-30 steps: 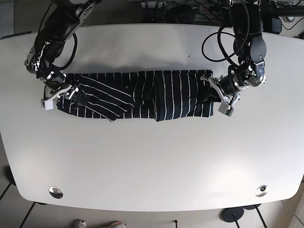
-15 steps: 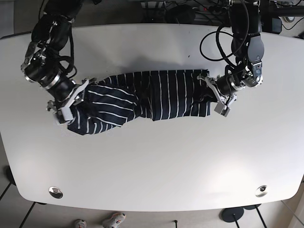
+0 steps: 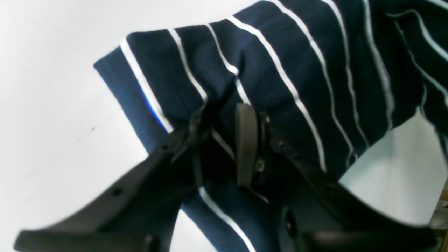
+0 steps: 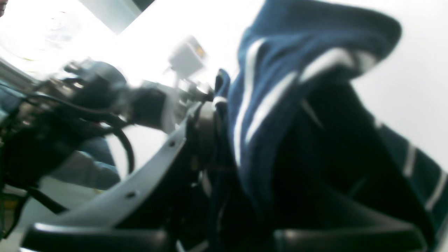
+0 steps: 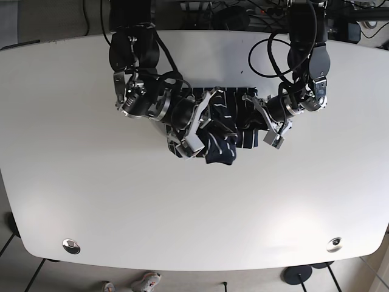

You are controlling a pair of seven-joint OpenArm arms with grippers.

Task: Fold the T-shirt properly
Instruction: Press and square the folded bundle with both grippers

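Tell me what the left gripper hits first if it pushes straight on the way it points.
More of the T-shirt it already pinches: the left gripper points into striped folds, probably with the white table just beneath; depth is unclear.

White table [image 5: 194, 207], 2 round grommets [image 5: 71, 246] near its front edge

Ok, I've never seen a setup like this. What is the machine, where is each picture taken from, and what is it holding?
It is a robot with two arms at a white table. The base view looks down from above; the other two views come from cameras on the wrists. The only item is a navy striped T-shirt, bunched mid-table. The right gripper, on that view's left, and the left gripper each pinch an end of it. The left wrist view shows cloth clamped between the fingers; the right wrist view is blurred.
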